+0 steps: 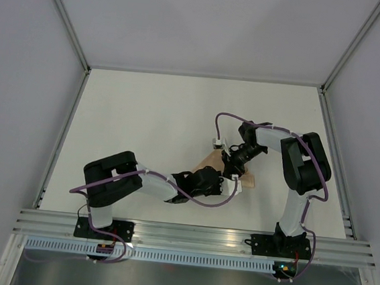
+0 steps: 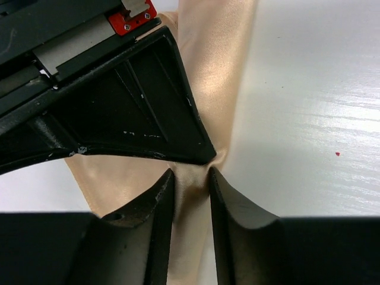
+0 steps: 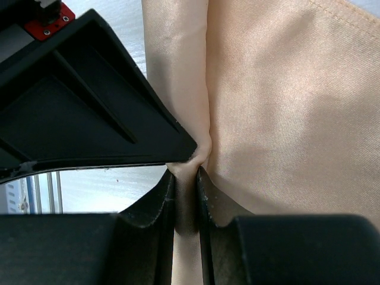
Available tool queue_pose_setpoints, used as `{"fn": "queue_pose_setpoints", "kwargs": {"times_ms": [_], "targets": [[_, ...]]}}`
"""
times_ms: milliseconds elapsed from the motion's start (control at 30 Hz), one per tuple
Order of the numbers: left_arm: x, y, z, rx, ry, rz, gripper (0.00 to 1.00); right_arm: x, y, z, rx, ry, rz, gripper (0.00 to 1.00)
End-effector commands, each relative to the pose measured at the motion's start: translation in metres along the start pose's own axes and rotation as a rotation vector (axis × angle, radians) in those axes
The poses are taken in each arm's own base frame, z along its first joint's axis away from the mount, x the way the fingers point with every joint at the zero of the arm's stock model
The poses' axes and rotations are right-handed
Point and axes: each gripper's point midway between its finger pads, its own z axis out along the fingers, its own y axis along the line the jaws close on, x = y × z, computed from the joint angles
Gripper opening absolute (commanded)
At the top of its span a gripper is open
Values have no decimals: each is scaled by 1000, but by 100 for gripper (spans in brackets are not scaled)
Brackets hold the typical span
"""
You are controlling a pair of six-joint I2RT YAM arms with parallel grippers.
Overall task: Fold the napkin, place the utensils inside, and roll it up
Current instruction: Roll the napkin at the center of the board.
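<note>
Napkin (image 1: 209,162) sits bunched on the bench (image 1: 146,111), right of centre and toward the near edge, mostly covered by the two wrists, with peach cloth showing on either side of them. Left arm (image 1: 113,175) reaches in from the left, right arm (image 1: 302,163) bends in from the right, and they meet over the cloth with their tips almost touching. Left wrist view: left jaws closed on a narrow raised pleat of napkin, fabric squeezed between the two fingers (image 2: 155,217). From the pinch a folded band of cloth runs toward the top of the frame, flat on the bench. More cloth spreads to the left under the right arm's black finger (image 2: 148,107), whose tip sits right at the pleat. Right wrist view: right jaws also clamped on a raised ridge of napkin, fingers (image 3: 155,208) nearly together with fabric between them. Left arm's finger (image 3: 89,101) has its tip at that ridge. Beyond lies a broad smooth panel of cloth, its stitched edge at the upper right, and a narrower fold lies beside it on the left.
</note>
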Motion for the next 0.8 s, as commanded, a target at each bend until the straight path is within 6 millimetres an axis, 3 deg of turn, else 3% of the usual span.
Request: {"fn": "queue_pose_setpoints", "kwargs": {"times_ms": [0,167,300,567,767], "targets": [[-7,-1,7,38,-10,-25,33,26,-11,7,11,91,-13,4],[4,-7,7,89,18,-93,17,21,-11,5,24,83,-8,14],[10,-14,6,165,27,-182,7,7,-8,-4,52,56,-20,28],[23,-20,2,320,78,-358,2,-29,7,-31,120,-33,-59,47],[32,-20,-1,403,126,-482,2,-44,5,-59,231,-113,-53,49]]}}
